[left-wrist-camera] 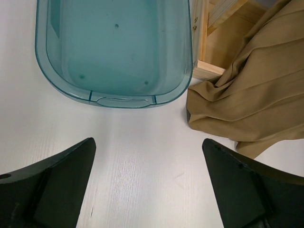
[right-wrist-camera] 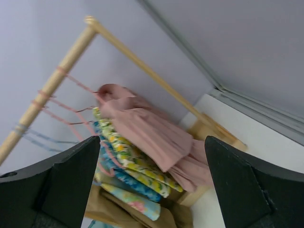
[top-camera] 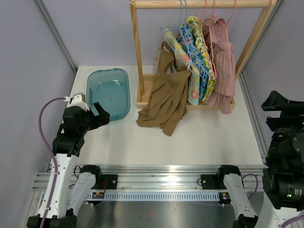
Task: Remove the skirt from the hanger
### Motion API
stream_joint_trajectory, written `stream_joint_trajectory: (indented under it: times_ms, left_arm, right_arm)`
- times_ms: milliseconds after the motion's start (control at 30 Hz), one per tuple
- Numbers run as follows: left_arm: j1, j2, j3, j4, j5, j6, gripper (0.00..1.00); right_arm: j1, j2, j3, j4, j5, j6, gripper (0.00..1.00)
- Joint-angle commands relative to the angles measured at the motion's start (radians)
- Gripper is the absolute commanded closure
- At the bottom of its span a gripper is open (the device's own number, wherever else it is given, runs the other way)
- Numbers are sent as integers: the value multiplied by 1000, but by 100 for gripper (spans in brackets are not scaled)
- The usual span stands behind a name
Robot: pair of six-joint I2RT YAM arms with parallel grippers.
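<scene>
- The brown skirt (top-camera: 166,97) hangs at the left end of the row of clothes on the wooden rack (top-camera: 137,52). Its top is up by a pale blue hanger (top-camera: 189,65).
- The skirt's lower folds spill forward over the rack's base board and lie in a heap on the counter (top-camera: 190,142), just in front of the rack's left post.
- The left wrist view shows that heap bunched against the near corner of the rack's base, with the cloth touching the counter.
- To the right of the skirt on the same rail hang floral garments (top-camera: 199,52) in blue, yellow and green. A pink pleated garment (top-camera: 223,66) on pink hangers is nearest the rack's right post.
- A teal plastic tub (top-camera: 109,92) sits on the counter just left of the rack's base, close beside it. I cannot tell whether they touch.
- The left fingers (left-wrist-camera: 61,175) are spread wide and hold nothing. They hover over bare counter to the front-left of the rack, near the tub's front rim and well apart from the skirt.
- The right fingers (right-wrist-camera: 61,180) are also spread wide and hold nothing. They are raised off to the right of the rack and point toward the pink and floral garments, apart from all of them.
</scene>
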Motion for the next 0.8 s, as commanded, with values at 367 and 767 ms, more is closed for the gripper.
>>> stream_joint_trajectory:
  times_ms: [367, 767]
  left_arm:
    - [-86, -5, -14, 0, -31, -15, 1]
    - [-120, -12, -20, 10, -17, -17, 2]
  right_arm:
    - [0, 501, 365, 437, -673, -291, 1]
    - [0, 966, 748, 392, -708, -370, 5]
